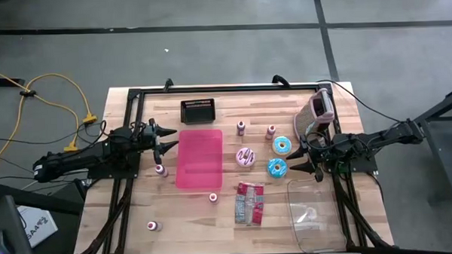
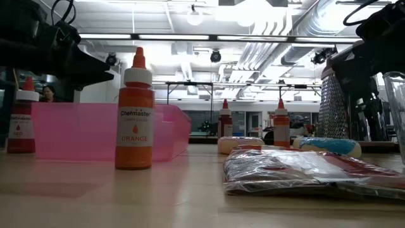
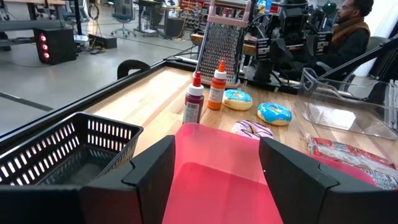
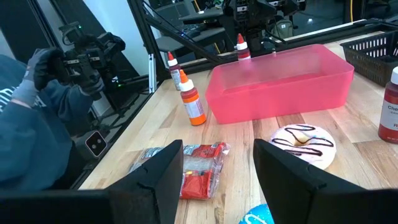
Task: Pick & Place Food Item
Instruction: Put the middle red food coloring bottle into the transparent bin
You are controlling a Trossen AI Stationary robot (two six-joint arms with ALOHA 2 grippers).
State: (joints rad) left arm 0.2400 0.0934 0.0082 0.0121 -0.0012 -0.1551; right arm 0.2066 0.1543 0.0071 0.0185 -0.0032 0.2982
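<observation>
Only one label really reads. The orange squeeze bottle [image 2: 134, 111] standing up front in the low view has "Chefmaster" printed across its body, with "ORANGE" lower down under a little drop symbol (there's a line of tiny print under the brand name that's too small to make out). At about 9 o'clock from it, near the edge of the view, a red bottle [image 2: 21, 120] has a white label with red lettering, but I can't read it. In the right wrist view a dark red bottle [image 4: 389, 106] shows the start of a word, "Che", with the rest cut off by the edge. The wrapped packet [image 2: 304, 170] shows no readable print.
</observation>
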